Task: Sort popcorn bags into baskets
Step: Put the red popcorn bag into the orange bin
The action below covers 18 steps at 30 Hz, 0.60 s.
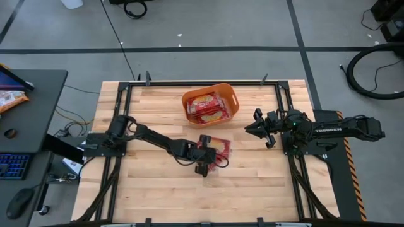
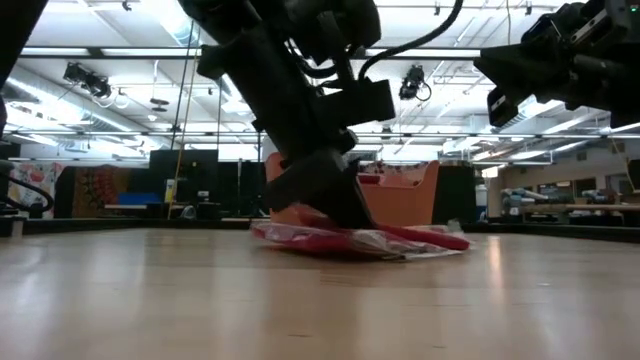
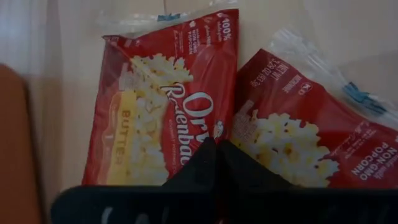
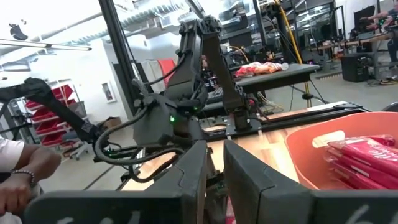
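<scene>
Two red popcorn bags (image 1: 221, 146) lie flat and overlapping on the wood at mid-table; the low view shows the popcorn bags (image 2: 400, 240) flat as well. In the left wrist view, one bag (image 3: 155, 93) lies over the edge of the other bag (image 3: 298, 124). My left gripper (image 1: 209, 153) (image 3: 214, 149) is down on them, shut. The orange tub (image 1: 232, 96) stands behind, toward the far edge, with several red bags (image 1: 207, 106) inside. My right gripper (image 1: 254, 128) (image 4: 214, 162) hovers open to the right of the tub, holding nothing. My left gripper comes down slanting from the table's left, with its fingertips (image 3: 208, 155) closed at the side edge (image 3: 219, 127) of the upper popcorn bag, where it overlaps the second. Whether film is pinched between the tips I cannot tell. The bag lies flat on the table.
The tub (image 4: 311, 149) with its bags (image 4: 367, 155) shows in the right wrist view. A black side desk (image 1: 31, 113) with a keyboard and more bags stands left of the table. A person's hand (image 4: 18, 180) shows beyond the table. Bare wood (image 1: 189, 195) lies toward the near edge.
</scene>
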{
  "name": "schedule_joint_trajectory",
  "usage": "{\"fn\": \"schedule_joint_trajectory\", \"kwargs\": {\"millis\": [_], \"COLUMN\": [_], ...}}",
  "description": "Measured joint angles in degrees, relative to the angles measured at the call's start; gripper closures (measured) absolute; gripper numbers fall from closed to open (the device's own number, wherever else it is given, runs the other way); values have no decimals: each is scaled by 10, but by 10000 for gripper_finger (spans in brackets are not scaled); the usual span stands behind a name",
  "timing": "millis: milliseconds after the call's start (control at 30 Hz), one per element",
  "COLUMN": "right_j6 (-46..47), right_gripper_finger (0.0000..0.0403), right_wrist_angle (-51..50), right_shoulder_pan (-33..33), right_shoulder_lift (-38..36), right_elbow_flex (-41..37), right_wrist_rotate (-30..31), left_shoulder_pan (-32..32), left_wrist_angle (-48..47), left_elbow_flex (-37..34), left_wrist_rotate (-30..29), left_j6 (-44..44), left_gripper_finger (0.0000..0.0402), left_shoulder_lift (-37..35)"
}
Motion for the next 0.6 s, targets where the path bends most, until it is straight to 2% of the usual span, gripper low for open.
{"fn": "schedule_joint_trajectory", "kwargs": {"millis": [133,367,467,600], "right_j6": [0,0,0,0], "right_gripper_finger": [341,341,341,341], "right_wrist_angle": [0,0,0,0], "right_shoulder_pan": [0,0,0,0], "right_shoulder_lift": [0,0,0,0], "right_elbow_flex": [0,0,0,0], "right_wrist_rotate": [0,0,0,0], "left_shoulder_pan": [2,17,34,81], "left_wrist_angle": [-18,-32,-24,-27], "left_elbow_flex": [-3,-3,-2,0], "left_wrist_rotate": [6,5,-2,-11], "left_j6": [16,20,31,31], "left_gripper_finger": [390,396,396,396], "left_shoulder_lift": [-39,-157,-209,-241]}}
